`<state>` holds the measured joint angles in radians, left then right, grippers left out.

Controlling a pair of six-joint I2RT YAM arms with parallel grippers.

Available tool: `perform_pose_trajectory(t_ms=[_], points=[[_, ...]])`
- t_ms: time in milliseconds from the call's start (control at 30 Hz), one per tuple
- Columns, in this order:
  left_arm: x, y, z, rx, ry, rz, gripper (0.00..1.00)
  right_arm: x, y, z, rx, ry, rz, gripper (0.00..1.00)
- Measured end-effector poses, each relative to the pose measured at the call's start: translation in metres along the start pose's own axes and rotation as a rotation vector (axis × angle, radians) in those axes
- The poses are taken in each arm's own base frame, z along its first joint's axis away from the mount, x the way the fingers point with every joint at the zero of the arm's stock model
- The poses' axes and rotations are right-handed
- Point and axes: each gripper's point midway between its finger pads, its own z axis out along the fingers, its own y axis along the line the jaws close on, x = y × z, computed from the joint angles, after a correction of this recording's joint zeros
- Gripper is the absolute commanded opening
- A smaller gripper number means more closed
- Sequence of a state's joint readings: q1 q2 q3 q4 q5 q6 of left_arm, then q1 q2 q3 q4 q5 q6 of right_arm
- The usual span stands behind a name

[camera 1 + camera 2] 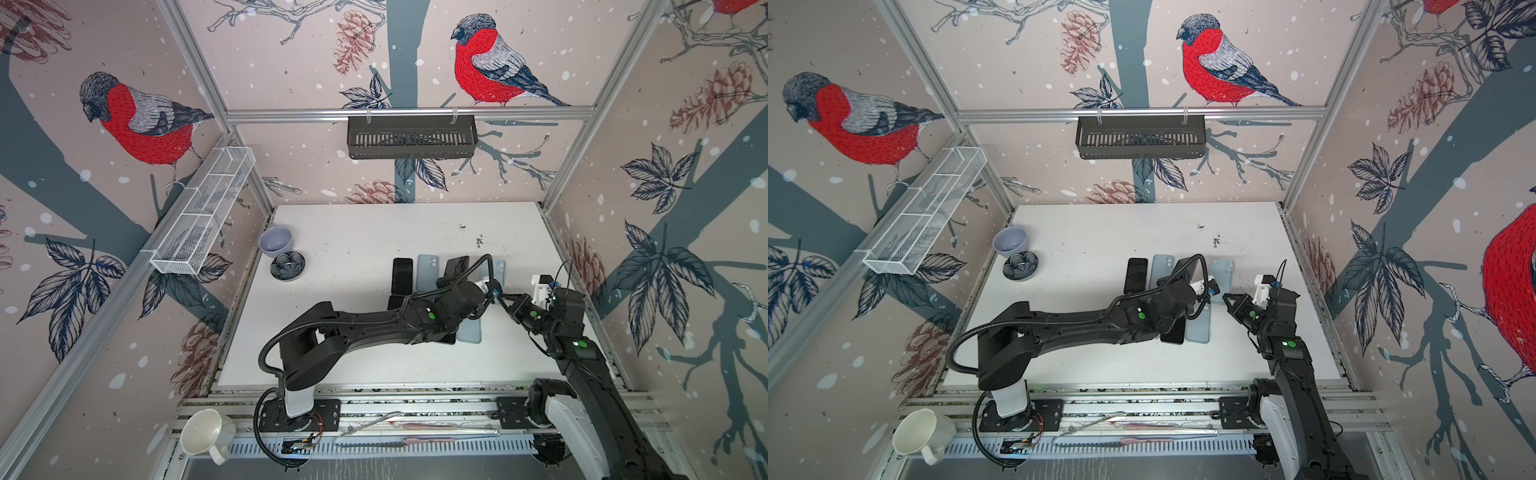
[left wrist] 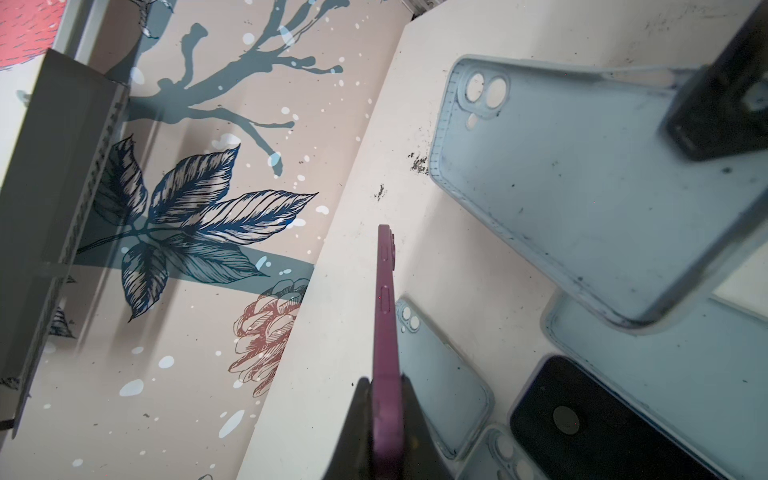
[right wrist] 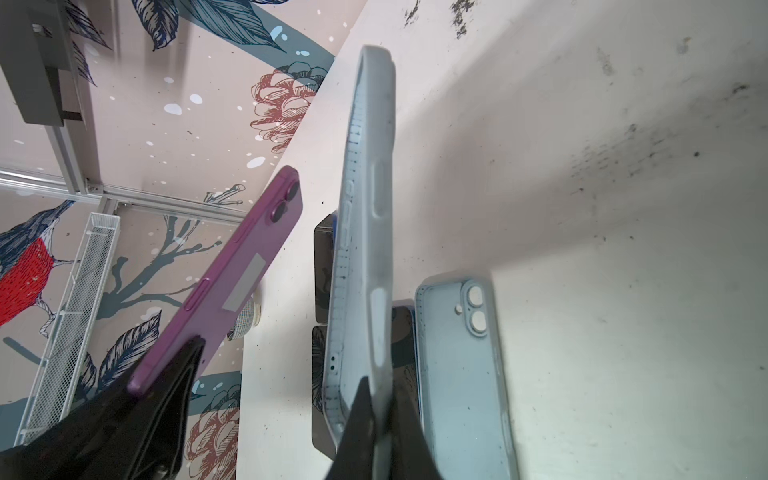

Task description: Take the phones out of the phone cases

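- Your left gripper (image 2: pixel 384 388) is clamped tight across the thin edge of the purple phone (image 2: pixel 386 307), gripping it near one end. The phone hangs bare in the air above the table (image 1: pixel 353 299), out of its case.
- Your right gripper (image 3: pixel 376 388) is pinched just as tight on the rim of the pale blue case (image 3: pixel 368 199). It is also lifted off the table, beside the phone but apart from it. The camera holes show daylight, so I judge it empty.
- The phone is long and the grip is short and sits at one end. A quick swing could pivot it or slide it out.
- The case looks soft. Its rim could buckle and slip free.
- Spare cases (image 3: pixel 461 374) and a dark phone (image 2: pixel 582 419) lie on the table underneath. Anything dropped lands on them, and anything set down there would sit tilted.
- The two wrists sit close together above the table. Turning either could knock the other's load.
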<state>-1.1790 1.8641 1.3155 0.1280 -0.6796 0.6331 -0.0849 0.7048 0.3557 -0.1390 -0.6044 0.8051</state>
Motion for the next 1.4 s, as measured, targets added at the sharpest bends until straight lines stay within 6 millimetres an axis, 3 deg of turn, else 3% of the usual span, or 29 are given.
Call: perform_pose_trajectory(t_ms=[333, 633, 933, 1167, 1400], points=[[0.016, -0.036, 0.047, 0.063, 0.089, 0.118, 0.00, -0.001, -0.017, 0.006, 0.031, 0.019, 0.013, 0.00], [0.042, -0.064, 0.062, 0.110, 0.156, 0.236, 0.00, 0.005, -0.028, 0.014, 0.041, 0.070, 0.026, 0.00], [0.055, -0.065, 0.074, 0.074, 0.192, 0.290, 0.00, 0.008, -0.034, 0.019, 0.046, 0.089, 0.024, 0.00], [0.060, -0.066, 0.078, 0.057, 0.187, 0.292, 0.16, 0.008, -0.043, 0.028, 0.070, 0.120, 0.042, 0.00], [0.064, -0.076, 0.080, 0.084, 0.178, 0.300, 0.47, 0.007, -0.046, 0.032, 0.076, 0.128, 0.027, 0.01]])
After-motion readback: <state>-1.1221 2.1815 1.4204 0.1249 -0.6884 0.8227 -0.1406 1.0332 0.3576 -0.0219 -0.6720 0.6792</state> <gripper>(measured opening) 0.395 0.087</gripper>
